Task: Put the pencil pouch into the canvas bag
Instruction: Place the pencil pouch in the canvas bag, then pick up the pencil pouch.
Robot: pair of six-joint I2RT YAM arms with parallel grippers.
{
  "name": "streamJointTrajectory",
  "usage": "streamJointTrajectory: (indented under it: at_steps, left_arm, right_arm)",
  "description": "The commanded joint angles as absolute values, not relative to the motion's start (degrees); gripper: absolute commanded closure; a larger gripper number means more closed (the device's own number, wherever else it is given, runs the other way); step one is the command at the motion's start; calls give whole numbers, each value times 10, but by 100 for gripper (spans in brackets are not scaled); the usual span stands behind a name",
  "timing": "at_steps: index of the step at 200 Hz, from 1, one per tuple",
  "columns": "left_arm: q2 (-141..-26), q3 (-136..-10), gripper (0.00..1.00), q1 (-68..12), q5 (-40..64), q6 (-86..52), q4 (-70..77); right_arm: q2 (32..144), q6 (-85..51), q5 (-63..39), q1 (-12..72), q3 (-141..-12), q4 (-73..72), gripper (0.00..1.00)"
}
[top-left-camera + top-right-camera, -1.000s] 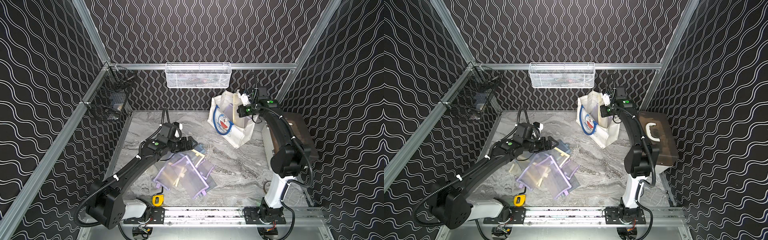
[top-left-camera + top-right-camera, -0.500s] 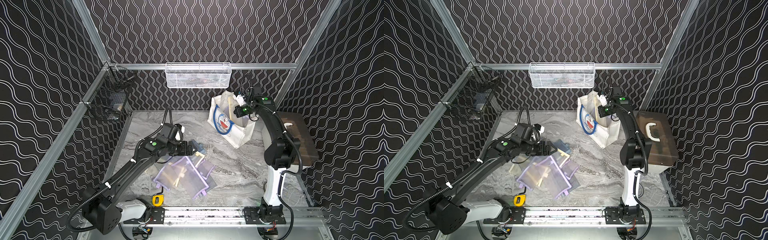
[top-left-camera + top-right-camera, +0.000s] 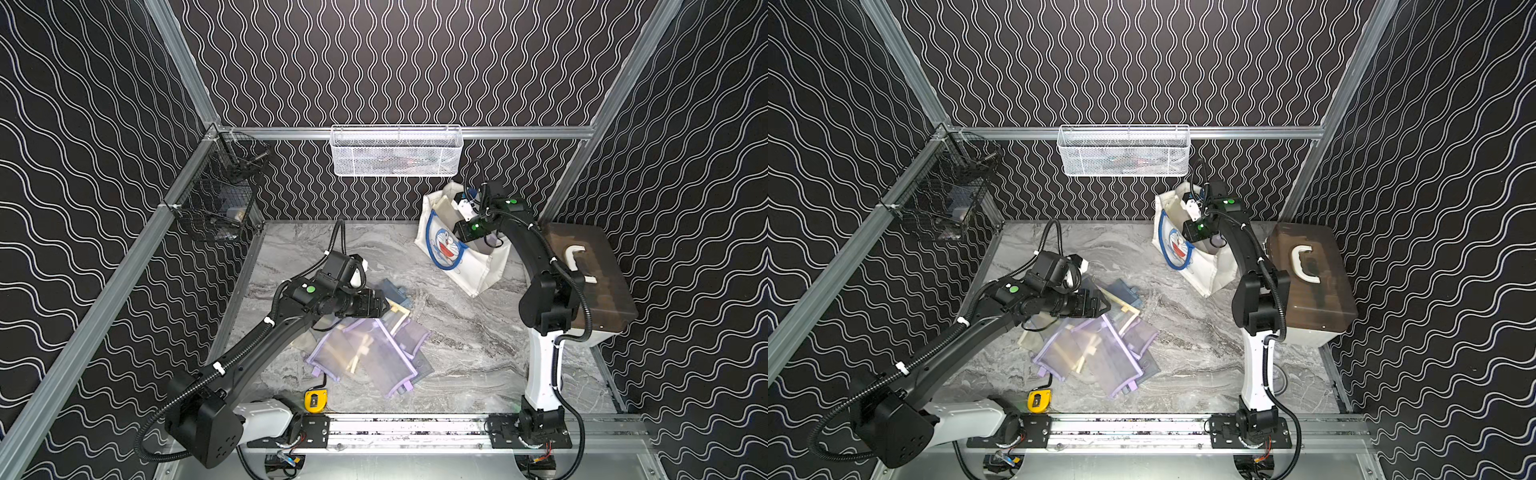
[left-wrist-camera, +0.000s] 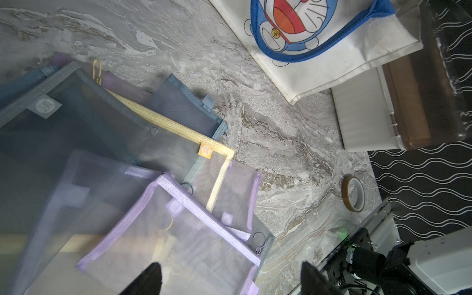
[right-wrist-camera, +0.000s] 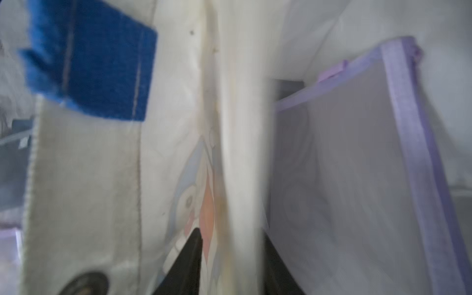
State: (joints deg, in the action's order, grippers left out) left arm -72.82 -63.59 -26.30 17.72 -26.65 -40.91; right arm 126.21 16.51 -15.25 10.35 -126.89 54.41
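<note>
Stretches the left arm (image 3: 249, 353) out low from its base, elbow sharply bent. Holds the left gripper (image 3: 385, 306) angled steeply down at the far end, jaws spread wide, both dark fingertips (image 4: 153, 275) well apart in the left wrist view. Lifts the right arm (image 3: 540, 266) steeply from its base, folds at the elbow, arches forward. Shows the right gripper (image 5: 232, 268) with jaws partly apart, black fingers (image 5: 190, 260) blurred.

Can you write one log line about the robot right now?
left gripper: jaws open, above pouch pile | right gripper: at canvas bag rim, fabric between jaws | purple pouch: inside bag
</note>
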Motion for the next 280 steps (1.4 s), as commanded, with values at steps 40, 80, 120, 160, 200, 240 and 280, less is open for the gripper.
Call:
streamJointTrajectory:
  at_steps: [40, 80, 120, 160, 200, 240, 280]
  left_arm:
    - [-705, -567, 11, -262, 141, -248, -382]
    - [-695, -503, 11, -241, 153, -273, -330]
    - [-691, -463, 13, -210, 165, -303, -304]
    - [-681, -414, 17, -202, 165, -343, -269]
    - [-680, -403, 22, -202, 146, -389, -284]
    - [-596, -329, 23, -204, 178, -469, -253]
    - [-569, -298, 22, -233, 202, -494, -248]
  right_arm:
    - [1205, 8, -50, 116, -1291, 541, 43]
    - [1092, -55, -46, 169, -1220, 545, 34]
    - [990, -149, -122, 282, -1025, 483, 31]
    - [938, -317, -305, 302, -754, 256, 32]
    - [991, -237, -389, 327, -773, 318, 32]
    - [984, -224, -427, 348, -713, 299, 32]
    - [988, -239, -448, 361, -653, 254, 33]
